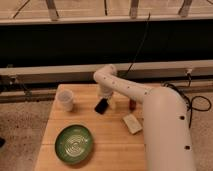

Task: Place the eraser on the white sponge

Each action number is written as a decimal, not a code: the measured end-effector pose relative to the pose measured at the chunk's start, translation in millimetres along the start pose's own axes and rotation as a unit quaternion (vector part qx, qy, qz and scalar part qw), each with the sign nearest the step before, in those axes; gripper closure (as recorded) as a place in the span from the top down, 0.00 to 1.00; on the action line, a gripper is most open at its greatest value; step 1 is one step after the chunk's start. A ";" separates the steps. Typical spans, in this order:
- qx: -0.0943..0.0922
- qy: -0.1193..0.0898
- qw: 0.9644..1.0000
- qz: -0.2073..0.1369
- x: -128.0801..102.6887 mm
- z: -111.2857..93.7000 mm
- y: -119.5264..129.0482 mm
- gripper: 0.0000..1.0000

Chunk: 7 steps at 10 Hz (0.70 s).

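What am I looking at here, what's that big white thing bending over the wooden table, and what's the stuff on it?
That white thing is a robot's one arm, shown in a single picture from above; where the camera sits isn't known. Its gripper hangs over the far part of the wooden table, fingers open, right by a black eraser, apparently holding nothing. Also on the table: a white sponge, a white cup, a green plate and a reddish-brown object.
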 end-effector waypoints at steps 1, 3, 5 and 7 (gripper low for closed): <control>-0.001 0.000 1.000 0.000 1.1 0.6 0.9 0.80; -0.001 0.000 1.000 -0.001 2.5 1.4 1.4 0.80; -0.002 0.001 1.000 -0.002 3.0 2.2 1.4 0.80; -0.003 0.001 1.000 -0.002 4.5 3.3 2.1 0.80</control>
